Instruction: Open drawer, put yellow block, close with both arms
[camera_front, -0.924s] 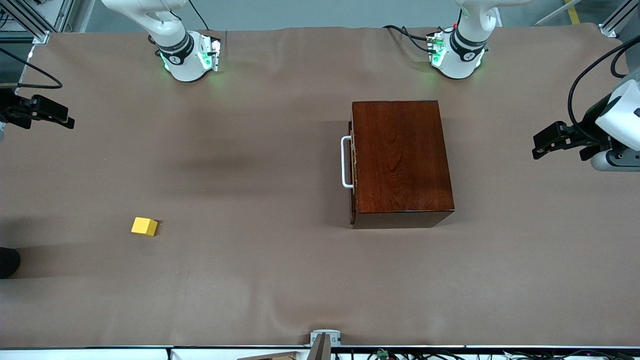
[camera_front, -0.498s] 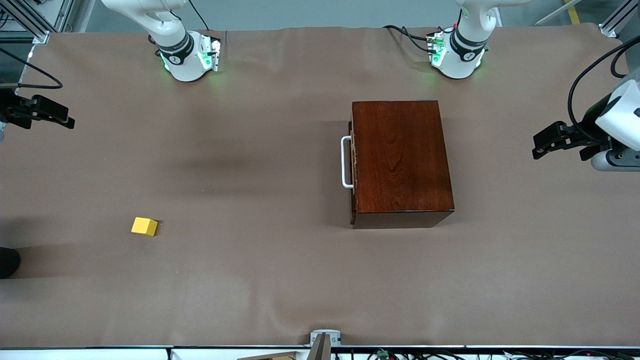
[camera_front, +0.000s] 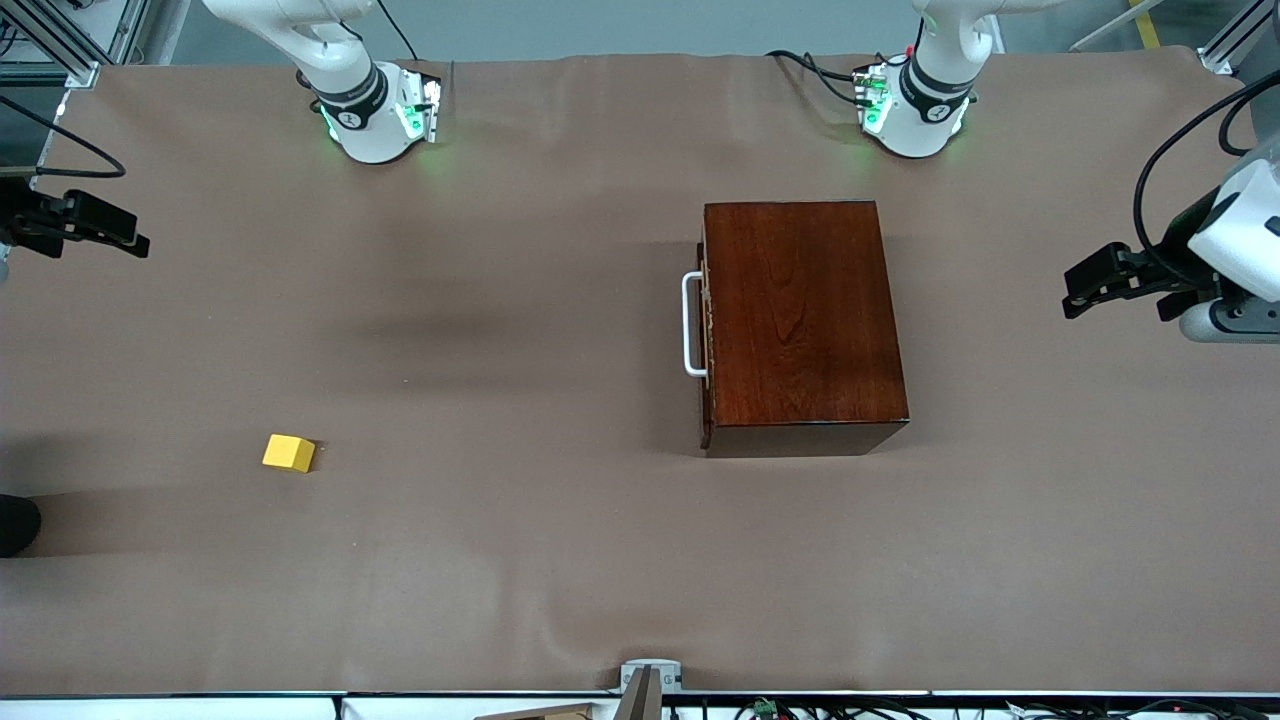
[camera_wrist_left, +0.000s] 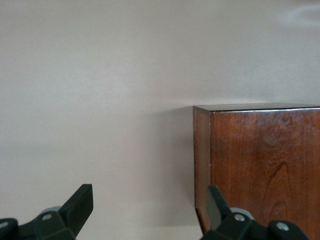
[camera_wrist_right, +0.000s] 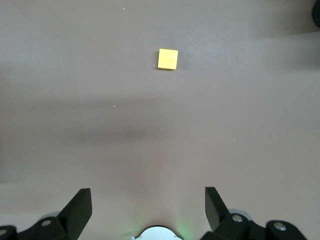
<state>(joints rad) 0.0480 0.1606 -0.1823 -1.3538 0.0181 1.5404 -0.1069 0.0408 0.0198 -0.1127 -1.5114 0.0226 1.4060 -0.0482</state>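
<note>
The reddish-brown wooden box (camera_front: 805, 320) stands toward the left arm's end of the table. The drawer is shut: only its dark front and white handle (camera_front: 690, 325) show, and the tray is hidden inside. The yellow block (camera_front: 289, 452) lies on the table toward the right arm's end, nearer to the front camera than the box. My left gripper (camera_front: 1085, 285) is open and empty over the table at the left arm's end, and its wrist view shows the box (camera_wrist_left: 265, 170). My right gripper (camera_front: 115, 235) is open and empty over the right arm's end. Its wrist view shows the yellow block (camera_wrist_right: 168, 59).
The brown table cover (camera_front: 520, 300) lies between block and box. The arm bases (camera_front: 375, 120) (camera_front: 915, 110) stand at the table's edge farthest from the front camera. A dark round thing (camera_front: 15, 525) sits at the right arm's end. A small mount (camera_front: 650, 678) is on the edge nearest the front camera.
The left gripper has shifted very slightly. The box, the yellow block and the right gripper have not moved.
</note>
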